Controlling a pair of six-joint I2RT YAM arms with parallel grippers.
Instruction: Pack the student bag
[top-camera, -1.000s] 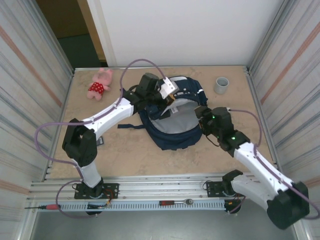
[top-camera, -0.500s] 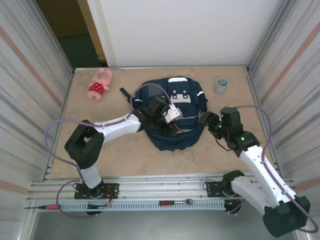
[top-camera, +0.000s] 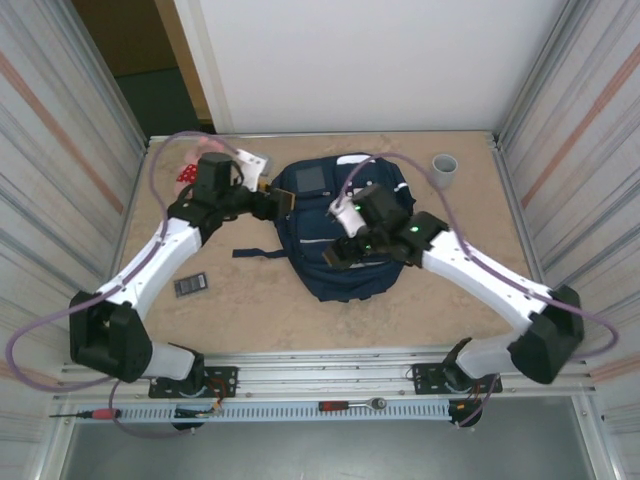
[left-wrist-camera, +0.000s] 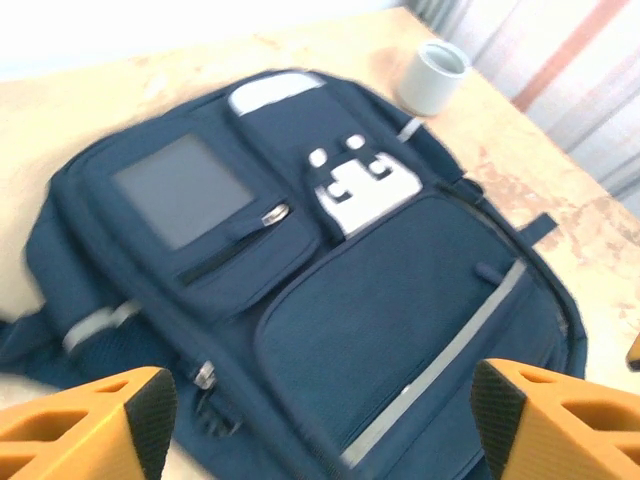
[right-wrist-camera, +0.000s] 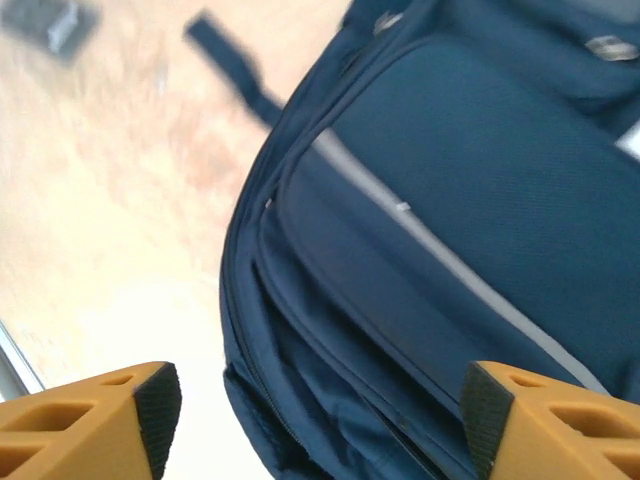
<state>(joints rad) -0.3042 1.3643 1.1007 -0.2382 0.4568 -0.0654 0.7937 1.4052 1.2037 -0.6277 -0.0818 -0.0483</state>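
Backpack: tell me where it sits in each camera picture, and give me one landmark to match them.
Top view: the backpack lies in the middle of the table.
Left wrist: the backpack fills most of the picture, front side up, with the cup beyond its far corner.
Right wrist: the backpack takes the right side, bare table on the left.
Landmark: the pale stripe across the front pocket, in both wrist views.

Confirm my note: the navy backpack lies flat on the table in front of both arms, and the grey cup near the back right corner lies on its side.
One detail is wrong. The grey cup does not lie on its side: it stands upright, open mouth up, as the left wrist view shows. The rest holds: the navy backpack lies flat on the table in front of both arms, and the cup is near the back right corner.
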